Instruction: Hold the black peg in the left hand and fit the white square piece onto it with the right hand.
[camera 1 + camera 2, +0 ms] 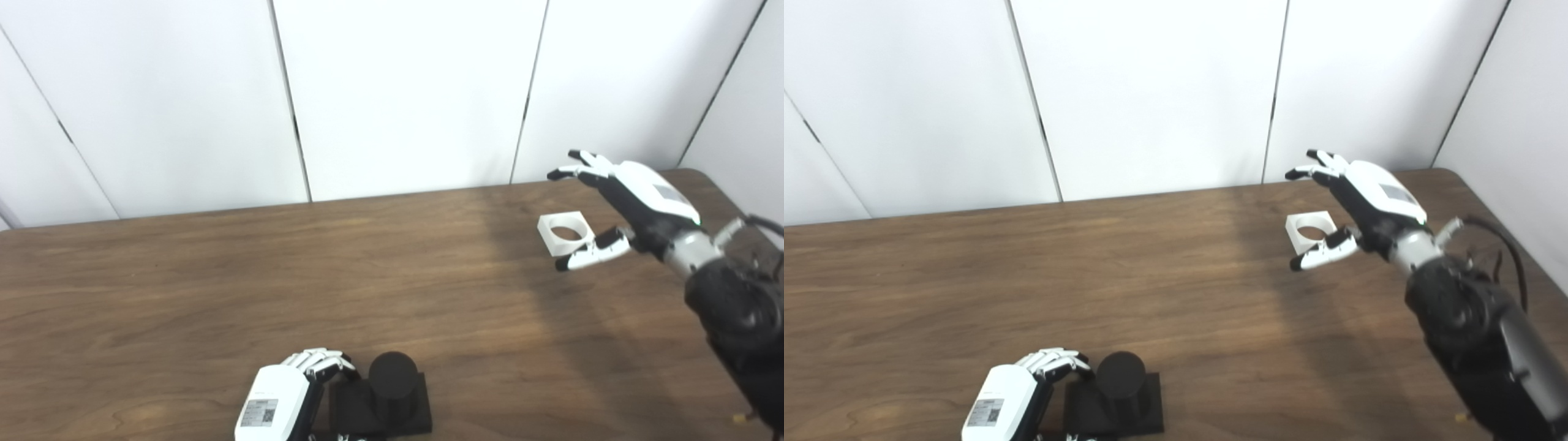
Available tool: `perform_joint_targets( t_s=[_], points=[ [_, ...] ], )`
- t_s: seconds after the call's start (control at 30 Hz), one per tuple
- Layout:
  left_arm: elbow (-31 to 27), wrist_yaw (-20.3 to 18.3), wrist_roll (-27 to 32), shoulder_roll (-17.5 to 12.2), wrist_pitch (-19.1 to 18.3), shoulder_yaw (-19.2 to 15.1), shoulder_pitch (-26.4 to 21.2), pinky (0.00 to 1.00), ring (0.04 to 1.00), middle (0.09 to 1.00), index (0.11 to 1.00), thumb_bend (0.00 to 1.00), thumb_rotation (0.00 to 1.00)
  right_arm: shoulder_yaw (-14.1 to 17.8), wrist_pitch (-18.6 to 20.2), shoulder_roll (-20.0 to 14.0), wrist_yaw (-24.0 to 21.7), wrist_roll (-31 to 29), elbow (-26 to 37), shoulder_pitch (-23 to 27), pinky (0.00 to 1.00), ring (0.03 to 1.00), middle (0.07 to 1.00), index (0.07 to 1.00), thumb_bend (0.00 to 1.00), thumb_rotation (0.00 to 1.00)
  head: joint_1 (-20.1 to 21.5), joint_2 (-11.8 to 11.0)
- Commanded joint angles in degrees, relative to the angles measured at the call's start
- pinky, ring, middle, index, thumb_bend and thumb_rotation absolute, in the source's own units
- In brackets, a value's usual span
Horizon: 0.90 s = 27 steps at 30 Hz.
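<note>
The black peg (392, 380) is a round post on a square black base and stands near the table's front edge. My left hand (288, 392) has its fingers closed on the base's left side. The white square piece (565, 233), with a round hole, lies flat on the table at the right rear. My right hand (625, 202) hovers open just right of it, fingers spread above it and thumb reaching along its near edge. The hand holds nothing.
The brown wooden table (245, 294) ends at a white panelled wall behind and curves away at its right rear corner (704, 177). My dark right forearm (741, 331) comes in along the right edge.
</note>
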<state>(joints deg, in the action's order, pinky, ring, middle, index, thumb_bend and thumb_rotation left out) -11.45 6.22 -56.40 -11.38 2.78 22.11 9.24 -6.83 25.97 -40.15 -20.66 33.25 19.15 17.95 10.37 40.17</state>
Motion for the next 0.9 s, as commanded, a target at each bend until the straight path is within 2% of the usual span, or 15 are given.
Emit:
perform_joint_targets(
  t_s=[0.0,0.17,0.53,0.87],
  points=[
    [3.65,-2.98,-2.29,-0.72,-3.53,0.18,1.33,0.71,0.762,0.721,0.49,0.51,0.05,-0.46,-1.07,-1.74,-1.01,2.14,-0.62,3.87,1.0,1.0,0.996,0.832,0.91,0.15,-0.11,0.04],
    [3.67,-2.94,-2.53,-0.28,-3.62,0.18,1.46,0.72,0.763,0.722,0.49,0.51,0.05,-4.07,-4.42,-2.76,-2.93,4.89,-8.5,8.87,1.0,1.0,0.999,0.831,0.9,0.17,-0.47,0.09],
    [3.4,-2.91,-2.15,0.12,-3.36,-0.12,1.49,0.72,0.762,0.721,0.49,0.51,0.05,-10.87,-7.93,-3.84,-9.17,10.65,-20.6,17.14,1.0,1.0,0.986,0.828,0.95,0.2,-0.37,0.47],
    [2.77,-3.28,-2.13,-0.12,-3.41,-0.36,1.62,0.72,0.761,0.721,0.49,0.51,0.05,-13.76,-8.88,-2.99,-11.3,13.31,-28.59,21.03,1.0,1.0,0.989,0.825,1.0,0.19,0.42,1.09]
  ],
)
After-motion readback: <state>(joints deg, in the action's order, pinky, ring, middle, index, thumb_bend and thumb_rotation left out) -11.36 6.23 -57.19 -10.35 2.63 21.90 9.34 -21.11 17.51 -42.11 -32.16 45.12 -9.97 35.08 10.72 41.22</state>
